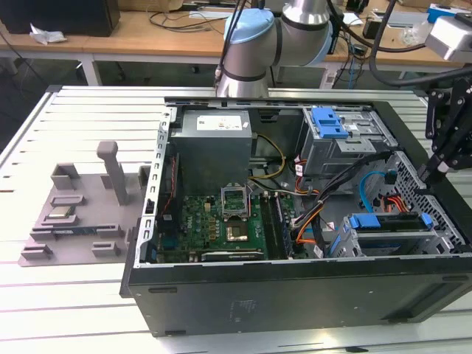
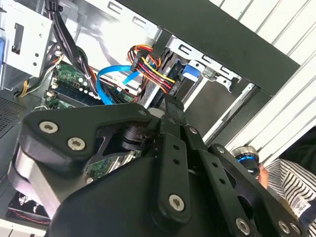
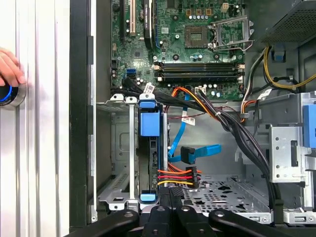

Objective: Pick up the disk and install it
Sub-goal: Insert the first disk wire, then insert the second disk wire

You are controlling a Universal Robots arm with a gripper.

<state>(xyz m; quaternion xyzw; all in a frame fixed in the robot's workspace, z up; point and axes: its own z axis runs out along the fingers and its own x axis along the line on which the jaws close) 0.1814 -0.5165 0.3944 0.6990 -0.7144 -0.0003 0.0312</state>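
Observation:
The disk (image 1: 387,221) sits edge-up in the drive cage at the front corner of the open computer case, on the exterior view's right. Its blue carrier bracket (image 3: 149,123) shows in the first wrist view between the grey cage walls, and as a blue tab (image 2: 187,71) in the second wrist view. My gripper (image 1: 429,171) hangs just over the case's edge beside that cage. In both wrist views its black fingers (image 3: 161,210) are pressed together, shut with nothing between them. The gripper's tip (image 2: 168,101) points toward the cage, and the gripper (image 3: 170,195) is apart from the disk.
Red, yellow and black power wires (image 3: 177,177) and a blue data cable (image 3: 200,150) lie loose next to the cage. A hand (image 3: 9,66) rests on a blue-lit button (image 3: 7,94) outside the case. A grey fixture tray (image 1: 74,214) lies on the exterior view's left.

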